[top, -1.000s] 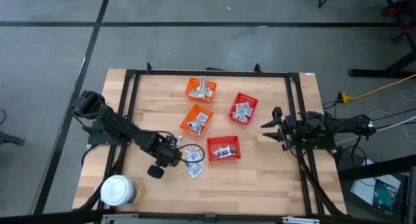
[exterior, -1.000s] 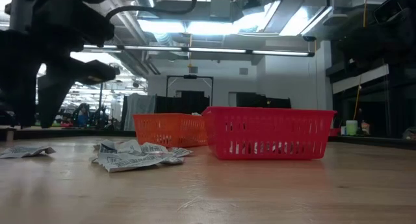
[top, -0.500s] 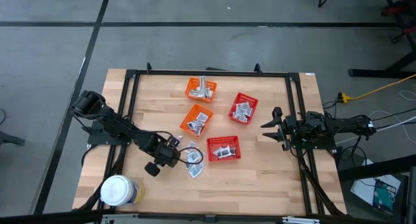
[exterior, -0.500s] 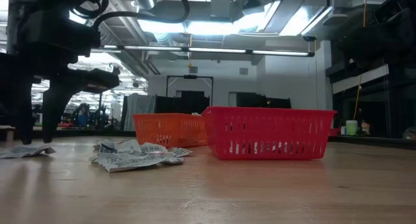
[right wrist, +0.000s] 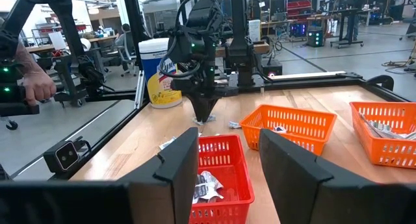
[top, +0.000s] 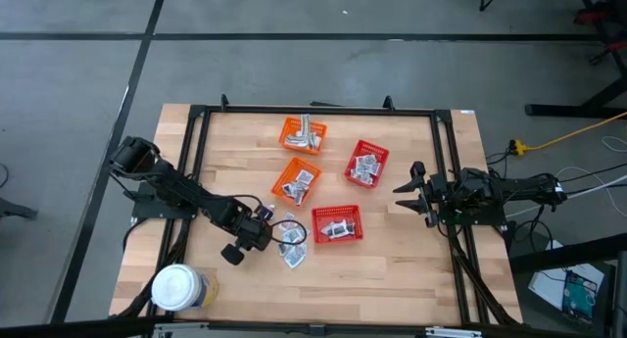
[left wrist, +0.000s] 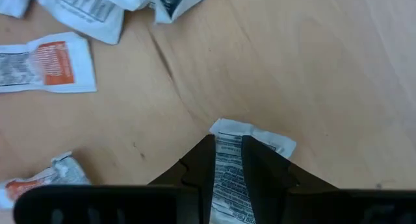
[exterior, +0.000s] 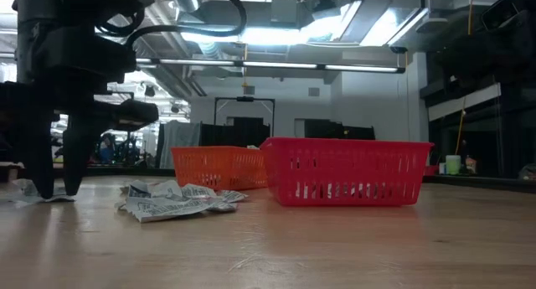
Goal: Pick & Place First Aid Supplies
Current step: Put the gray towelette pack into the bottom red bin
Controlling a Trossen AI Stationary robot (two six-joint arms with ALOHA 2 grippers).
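Down beside the loose pile (top: 291,242), left gripper (left wrist: 228,160) straddles a sachet (left wrist: 250,138): light, limp, slippery, best nipped mid-edge.

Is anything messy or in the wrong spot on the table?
Yes. A few sachets lie loose and crumpled on the bare wood, outside the baskets. The left end effector is partly open around one sachet.

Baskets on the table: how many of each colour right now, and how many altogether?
Orange baskets: 2, one at the back and one nearer the middle.
Red baskets: 2, one on the right and one at the front.
Total: 4 baskets.
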